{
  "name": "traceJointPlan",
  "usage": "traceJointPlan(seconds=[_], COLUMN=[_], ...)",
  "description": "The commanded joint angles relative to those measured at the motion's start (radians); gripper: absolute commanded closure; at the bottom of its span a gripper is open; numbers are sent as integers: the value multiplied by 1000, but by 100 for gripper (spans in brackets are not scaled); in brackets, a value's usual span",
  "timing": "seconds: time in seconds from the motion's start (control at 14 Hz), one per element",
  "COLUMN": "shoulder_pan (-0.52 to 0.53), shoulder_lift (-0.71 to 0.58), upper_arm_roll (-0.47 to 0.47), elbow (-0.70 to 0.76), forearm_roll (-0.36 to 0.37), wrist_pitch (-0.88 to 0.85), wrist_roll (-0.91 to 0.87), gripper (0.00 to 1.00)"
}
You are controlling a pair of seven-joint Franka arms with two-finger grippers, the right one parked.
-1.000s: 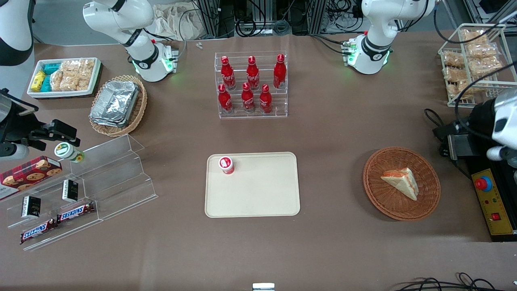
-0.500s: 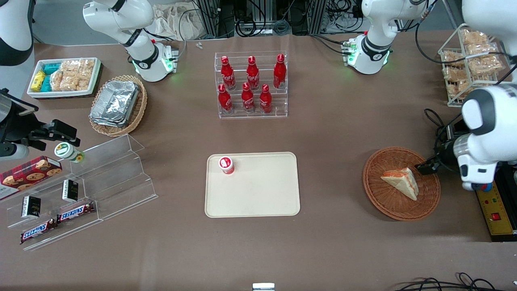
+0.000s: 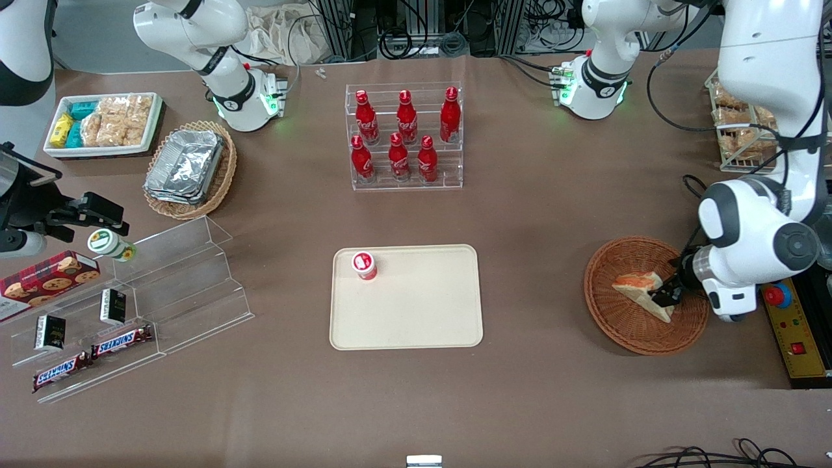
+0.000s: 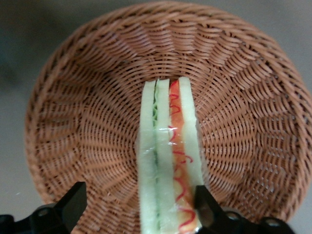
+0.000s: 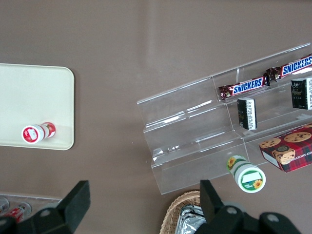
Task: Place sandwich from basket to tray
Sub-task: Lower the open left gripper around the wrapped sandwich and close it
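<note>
The sandwich (image 3: 634,284) lies in the round reddish-brown basket (image 3: 621,328) toward the working arm's end of the table. In the left wrist view the sandwich (image 4: 168,146) stands on edge, showing white bread with green and orange-red filling, inside the basket (image 4: 73,122). My left gripper (image 3: 666,292) is above the basket, open, its fingers over the sandwich. One fingertip (image 4: 204,204) is above the bread, the other (image 4: 73,200) stands apart from it. The cream tray (image 3: 416,312) lies at the table's middle and also shows in the right wrist view (image 5: 34,97).
A small red-and-white can (image 3: 364,265) stands on the tray's corner. A clear rack of red bottles (image 3: 404,136) stands farther from the front camera than the tray. A control box with a red button (image 3: 790,322) lies beside the basket. A wire rack of snacks (image 3: 747,123) stands near the working arm.
The left arm has swung in over the basket and come down. The gripper went from beside the basket to above the sandwich. The sandwich has not moved.
</note>
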Motion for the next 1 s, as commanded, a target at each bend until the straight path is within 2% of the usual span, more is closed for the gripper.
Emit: traceJointPlan(seconds=[0.0,0.36,0.64,0.93], shoulder_pan=[-16,-18,-16,-18], shoulder_lift=[5,-44,-116,-89], upper_arm_roll=[0,0,1,0], elbow=[-74,-74,4,15], forearm_roll=[-3,-3,-3,3], wrist_pitch=[101,91,-97,-102], wrist_roll=[-43,-40,-37,-48], gripper=[0,0,0,0])
